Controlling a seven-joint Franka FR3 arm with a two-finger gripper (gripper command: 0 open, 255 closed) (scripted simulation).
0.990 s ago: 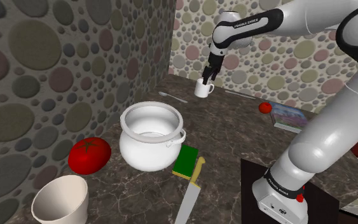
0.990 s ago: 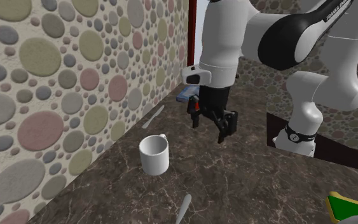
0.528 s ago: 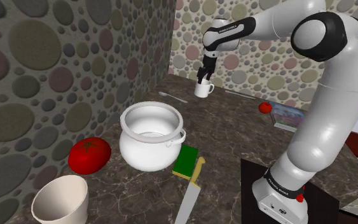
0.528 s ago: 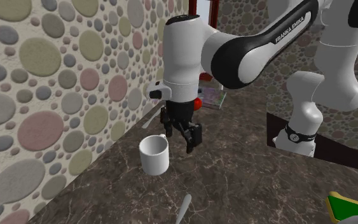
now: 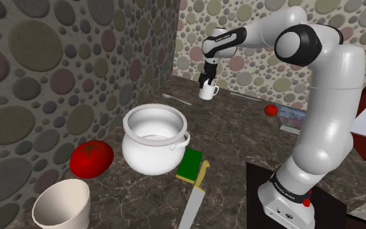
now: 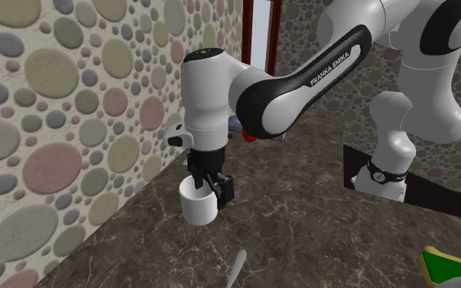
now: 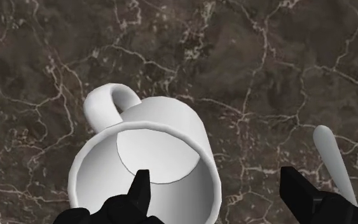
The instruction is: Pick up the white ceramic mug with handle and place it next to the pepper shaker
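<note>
The white mug (image 5: 207,92) stands upright on the dark marble counter near the back wall. In the second exterior view the mug (image 6: 197,203) sits directly under the hand. My black gripper (image 5: 206,82) (image 6: 209,185) hangs at its rim, open. From the wrist camera I look down into the mug (image 7: 171,124), its handle (image 7: 110,104) pointing away from the fingers. One fingertip (image 7: 137,191) is over the mug's inside and the other fingertip (image 7: 297,192) is outside, so my gripper (image 7: 217,191) straddles the wall without touching it.
A spoon (image 5: 177,99) lies beside the mug, and another utensil (image 7: 334,159) is close to the outer finger. A white pot (image 5: 154,138), big tomato (image 5: 91,159), white cup (image 5: 61,204), sponge (image 5: 190,165) and knife (image 5: 196,195) fill the counter's near part. A small tomato (image 5: 272,109) and a book (image 5: 296,120) lie toward the shoulder view's right.
The hand has swung from beside the mug to right over it and dropped to rim height. The fingers stayed open and the mug has not moved.
</note>
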